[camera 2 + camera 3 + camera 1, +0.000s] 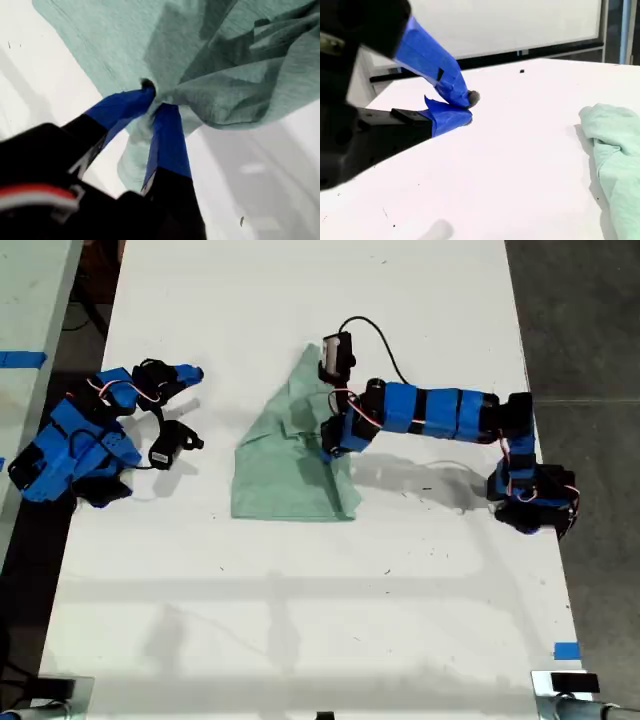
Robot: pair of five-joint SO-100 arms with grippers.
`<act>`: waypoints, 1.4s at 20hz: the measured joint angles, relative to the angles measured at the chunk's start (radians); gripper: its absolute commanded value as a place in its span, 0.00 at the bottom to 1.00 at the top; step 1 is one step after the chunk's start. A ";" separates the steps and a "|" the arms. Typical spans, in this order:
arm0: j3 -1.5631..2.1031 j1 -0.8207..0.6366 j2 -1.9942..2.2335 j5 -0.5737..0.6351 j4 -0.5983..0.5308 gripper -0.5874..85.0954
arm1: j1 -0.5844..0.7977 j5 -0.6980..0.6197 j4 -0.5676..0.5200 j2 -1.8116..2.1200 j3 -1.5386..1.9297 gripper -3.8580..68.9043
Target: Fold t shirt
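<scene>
White tabletop (300, 620), t shirt (285, 465) mid-surface, partly folded. My first pincer (152, 97) pinches its edge; carry the cloth low and flat across. My second pincer (465, 107) idle, tips together, empty.

Pale mint t shirt (285, 465) lies rumpled mid-table; one edge bunched upward.

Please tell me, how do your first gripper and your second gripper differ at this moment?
My first gripper is shut on the t shirt, pinching a bunched fold; my second gripper is shut on nothing. In the exterior view, the first arm reaches out over the cloth from that view's right, while the second arm sits folded at its left, apart from the shirt. Both have blue-taped fingers.
</scene>
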 measured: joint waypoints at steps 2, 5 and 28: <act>0.000 0.000 0.000 0.000 0.000 0.00 | -0.012 -0.035 -0.025 0.015 0.000 0.59; 0.000 0.000 0.000 0.000 0.000 0.00 | -0.025 -0.060 -0.031 0.087 0.005 0.59; 0.000 0.002 0.000 0.002 0.000 0.00 | 0.311 -0.083 -0.158 2.296 2.140 0.23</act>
